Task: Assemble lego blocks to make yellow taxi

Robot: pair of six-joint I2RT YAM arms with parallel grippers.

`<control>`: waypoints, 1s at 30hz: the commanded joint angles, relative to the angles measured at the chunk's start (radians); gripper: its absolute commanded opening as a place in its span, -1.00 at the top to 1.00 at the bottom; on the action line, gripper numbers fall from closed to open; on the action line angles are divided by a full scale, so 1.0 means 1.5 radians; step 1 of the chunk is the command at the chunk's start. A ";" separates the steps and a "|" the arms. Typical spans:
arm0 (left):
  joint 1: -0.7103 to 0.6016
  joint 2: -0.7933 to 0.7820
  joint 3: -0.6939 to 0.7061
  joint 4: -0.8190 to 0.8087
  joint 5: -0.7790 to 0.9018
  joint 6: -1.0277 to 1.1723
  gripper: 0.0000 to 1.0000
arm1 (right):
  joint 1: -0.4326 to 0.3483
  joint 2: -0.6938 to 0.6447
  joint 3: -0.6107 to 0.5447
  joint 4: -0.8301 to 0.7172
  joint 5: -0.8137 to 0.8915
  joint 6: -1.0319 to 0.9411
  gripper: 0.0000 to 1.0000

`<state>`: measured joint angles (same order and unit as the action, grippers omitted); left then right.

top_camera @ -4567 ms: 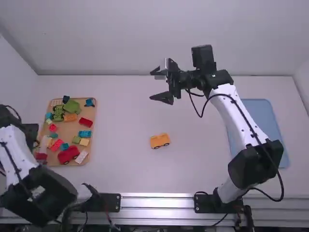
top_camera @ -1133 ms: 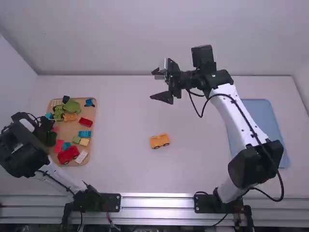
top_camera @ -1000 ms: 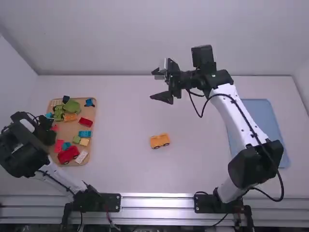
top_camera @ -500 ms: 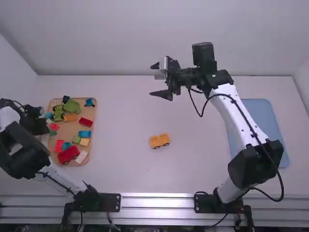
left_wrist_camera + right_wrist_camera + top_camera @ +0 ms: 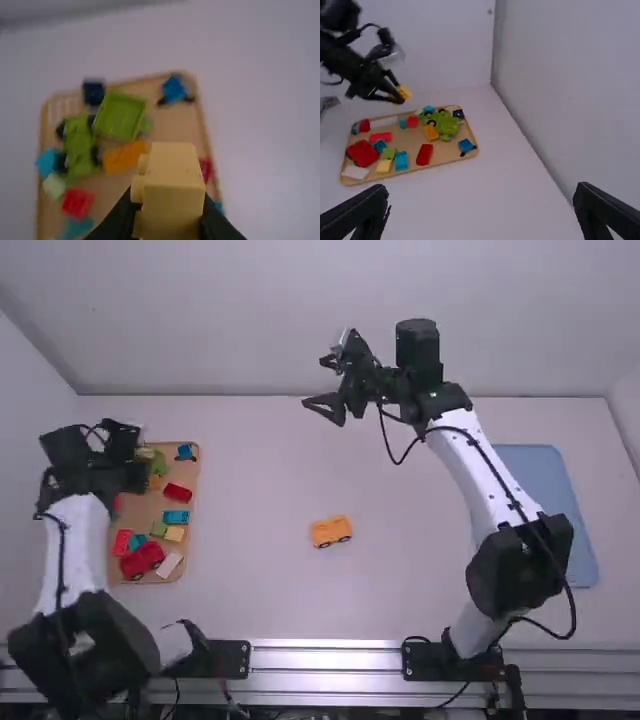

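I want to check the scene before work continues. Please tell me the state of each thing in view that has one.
Left tool: closed on the yellow block
Yellow block: held above the wooden tray
Right tool: open, holding nothing
Orange car piece: upright on the table
Wooden tray: bearing several loose pieces
Blue tray: lying flat on the table

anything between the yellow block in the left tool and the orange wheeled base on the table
Nothing visible stands between the yellow block, gripped in the left tool above the tray, and the orange wheeled base. The right tool hangs beyond the base, off that route.
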<state>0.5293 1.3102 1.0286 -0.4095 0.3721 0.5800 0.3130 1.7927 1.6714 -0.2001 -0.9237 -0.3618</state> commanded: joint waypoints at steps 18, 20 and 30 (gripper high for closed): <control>-0.477 -0.034 -0.200 0.482 -0.062 -0.156 0.96 | 0.015 0.108 -0.048 0.004 -0.130 0.092 -0.79; -0.484 -0.013 -0.200 0.506 -0.056 -0.185 0.96 | 0.014 0.108 -0.101 0.092 -0.172 0.128 -0.91; -0.485 0.051 -0.200 0.560 0.004 -0.176 0.95 | 0.023 0.105 -0.245 0.522 -0.161 0.438 -0.92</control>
<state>-0.1909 1.3804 0.7319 0.4252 0.3576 0.3214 0.3450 1.9614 1.3071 0.5743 -1.1374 0.1783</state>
